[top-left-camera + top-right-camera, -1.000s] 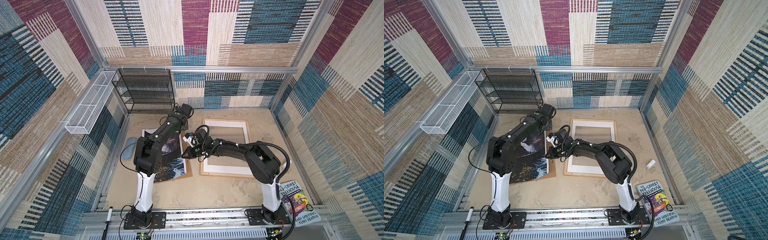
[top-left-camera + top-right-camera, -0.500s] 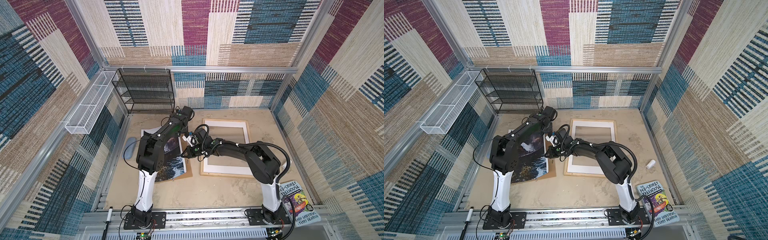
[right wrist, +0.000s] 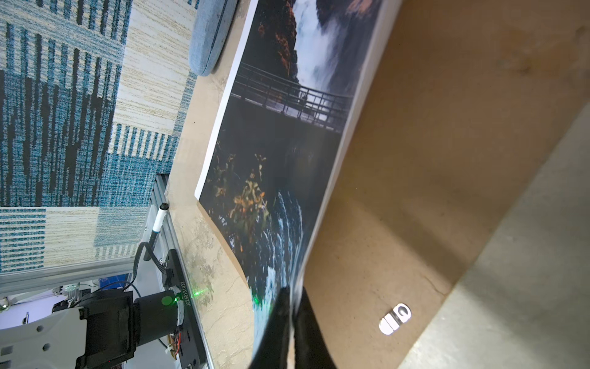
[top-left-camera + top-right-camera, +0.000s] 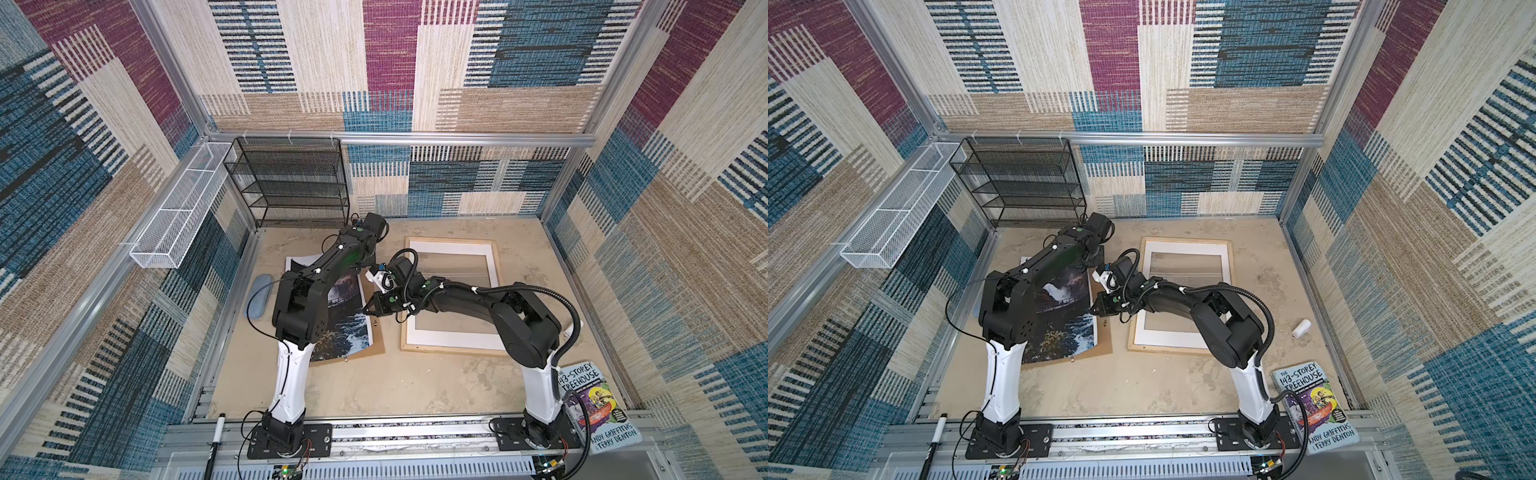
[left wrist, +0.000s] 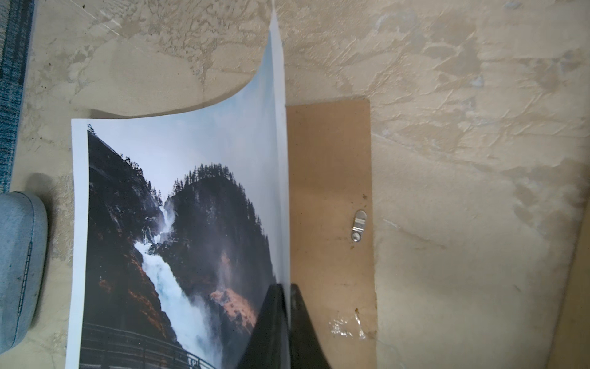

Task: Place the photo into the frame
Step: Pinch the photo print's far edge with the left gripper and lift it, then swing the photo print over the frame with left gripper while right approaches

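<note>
Nearest the rail, the photo (image 4: 348,334) was seen lying on the left half of the table. Its long axis ran near to far, with the foaming water at the near end and the pale sky at the far end. It was spread over a brown backing board (image 4: 377,343), but its right long edge was lifted and curled up off that board. A little farther in, the right gripper (image 3: 292,289) was clamped on the raised white border, and the right arm was stretched low and leftward across the frame (image 4: 451,350). Farther along the same edge, the left gripper (image 5: 285,286) was pinched tight on the border too. The left arm was arched over the print, with its wrist folded at the far end. The frame was laid flat just right of the board, its long axis also running near to far, with a white mat (image 4: 453,250) set inside it.
</note>
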`<control>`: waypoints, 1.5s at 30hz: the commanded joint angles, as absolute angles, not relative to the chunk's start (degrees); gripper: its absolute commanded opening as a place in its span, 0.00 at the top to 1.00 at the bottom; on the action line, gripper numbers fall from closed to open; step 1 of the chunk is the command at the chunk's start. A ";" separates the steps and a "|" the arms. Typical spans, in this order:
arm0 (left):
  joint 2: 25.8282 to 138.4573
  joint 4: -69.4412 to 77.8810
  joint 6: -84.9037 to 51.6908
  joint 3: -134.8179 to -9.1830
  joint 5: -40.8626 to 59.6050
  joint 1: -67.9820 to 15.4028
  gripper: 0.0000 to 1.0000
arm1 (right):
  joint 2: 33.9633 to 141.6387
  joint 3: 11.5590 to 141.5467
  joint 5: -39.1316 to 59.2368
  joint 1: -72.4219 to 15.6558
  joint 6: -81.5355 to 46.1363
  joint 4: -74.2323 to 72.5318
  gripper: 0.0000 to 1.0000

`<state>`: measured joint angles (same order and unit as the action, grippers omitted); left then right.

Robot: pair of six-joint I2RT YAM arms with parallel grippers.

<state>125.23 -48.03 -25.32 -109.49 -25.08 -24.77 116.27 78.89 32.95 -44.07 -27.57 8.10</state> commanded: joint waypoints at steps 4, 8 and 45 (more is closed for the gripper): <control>123.77 -49.09 -23.91 -109.12 -24.18 -24.78 1.00 | 115.06 79.45 31.66 -44.12 -26.30 8.35 0.82; 122.60 -49.04 -23.47 -108.69 -23.56 -24.74 1.00 | 113.34 78.70 30.97 -44.12 -25.31 8.19 0.69; 110.65 -64.60 -17.46 -131.21 -29.08 -43.40 1.00 | 83.22 45.70 37.53 -22.74 -26.54 -9.84 0.24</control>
<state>112.01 -63.07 -19.29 -129.47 -28.08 -42.15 84.60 46.76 35.18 -23.18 -25.50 -4.78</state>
